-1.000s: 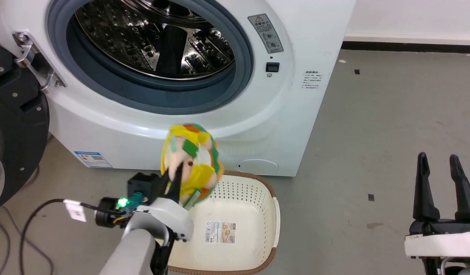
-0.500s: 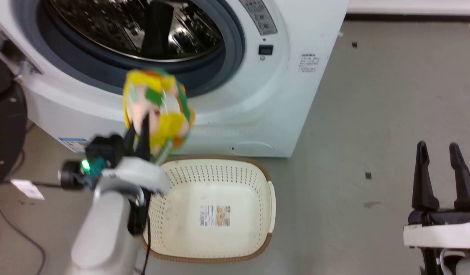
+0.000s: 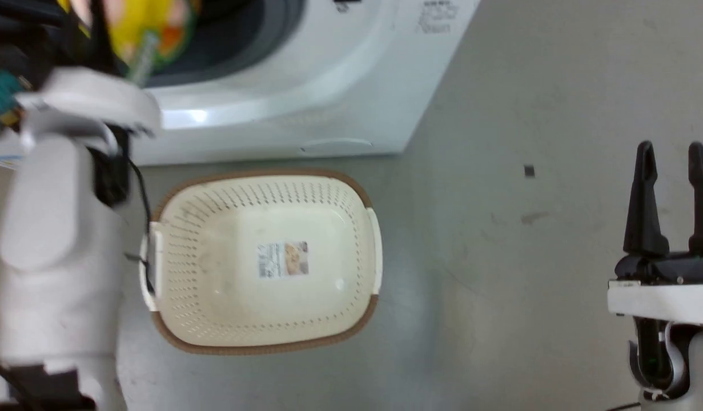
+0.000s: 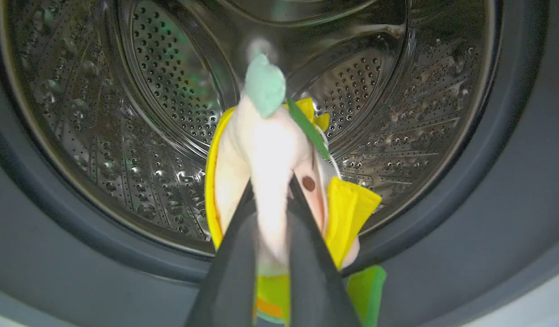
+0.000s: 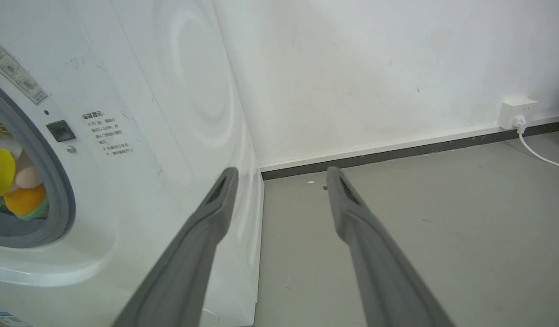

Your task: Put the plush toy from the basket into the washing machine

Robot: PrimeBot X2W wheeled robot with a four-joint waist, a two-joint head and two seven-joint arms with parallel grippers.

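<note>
The left gripper (image 4: 271, 184) has its two dark fingers (image 4: 234, 272) pinched in tight on the toy (image 4: 270, 141), squeezing the pale pink head between them, with yellow cloth bulging out on either side and a bit of green and orange hanging below. It holds the toy up right at the mouth of the washer (image 3: 305, 97), framed by the grey gasket (image 4: 511, 204), with the shiny perforated drum (image 4: 161, 91) open behind it. Seen from the right arm's side, the toy sits within the ring of the gasket. Down in front of the washer the basket (image 3: 260, 342) stands on the grey floor (image 3: 499, 257), near the machine's base, a paper label (image 3: 282, 260) on its bottom. Well off to the right, the right gripper (image 3: 671, 147) hangs over bare floor with its fingers spread apart and nothing between them, pointing past the washer's corner toward the white wall (image 5: 374, 68), where a socket (image 5: 515, 113) sits low down with a white cable (image 5: 542, 159) running from it.
</note>
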